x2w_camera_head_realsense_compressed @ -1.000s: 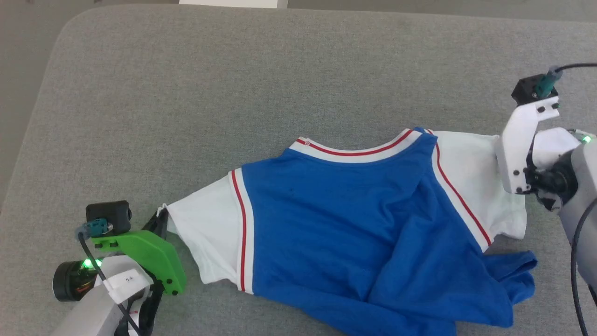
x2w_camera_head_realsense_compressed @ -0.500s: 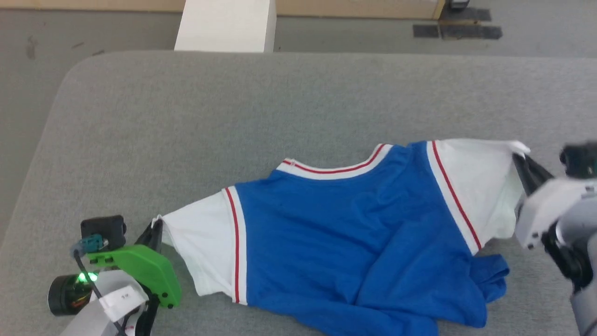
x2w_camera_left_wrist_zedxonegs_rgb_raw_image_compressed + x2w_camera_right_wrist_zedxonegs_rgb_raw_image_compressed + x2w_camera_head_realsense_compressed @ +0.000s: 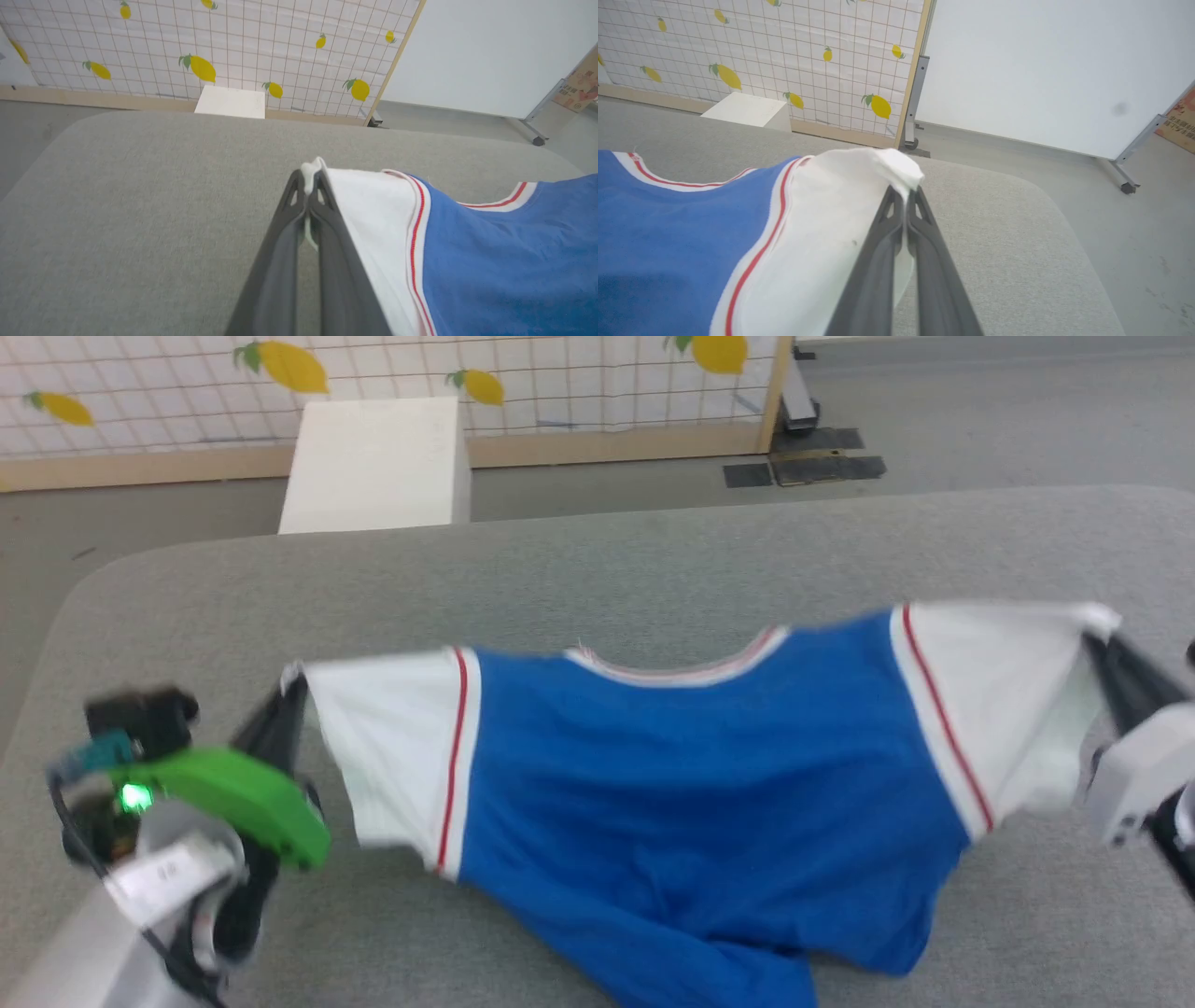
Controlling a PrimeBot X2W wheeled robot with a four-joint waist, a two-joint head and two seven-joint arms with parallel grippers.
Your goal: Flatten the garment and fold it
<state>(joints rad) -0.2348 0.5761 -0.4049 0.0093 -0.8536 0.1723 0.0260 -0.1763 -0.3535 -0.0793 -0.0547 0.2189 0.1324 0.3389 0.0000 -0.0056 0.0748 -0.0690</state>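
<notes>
Left end effector [image 3: 291, 683] is clamped on one sleeve tip. The shirt [image 3: 691, 775] hangs stretched over the desk [image 3: 597, 560], hem trailing on it. Right end effector [image 3: 1094, 642] is clamped on the other sleeve. Lower both evenly, tension level, so it lands flat.

Grey fabric-topped table [image 3: 597, 560] w/ rounded corners stands on a grey floor [image 3: 1134, 242]. Behind it, a white box [image 3: 373, 467] sits just in front of a lemon-print grid screen [image 3: 210, 42] in a light wood frame [image 3: 607, 446]. Dark floor mats [image 3: 803, 469] lie nr the screen's end post. To the right: plain white wall panel [image 3: 1041, 60], slanted metal leg w/ caster [image 3: 1120, 179], cardboard [image 3: 579, 86] at the edge. Light is soft, even.
</notes>
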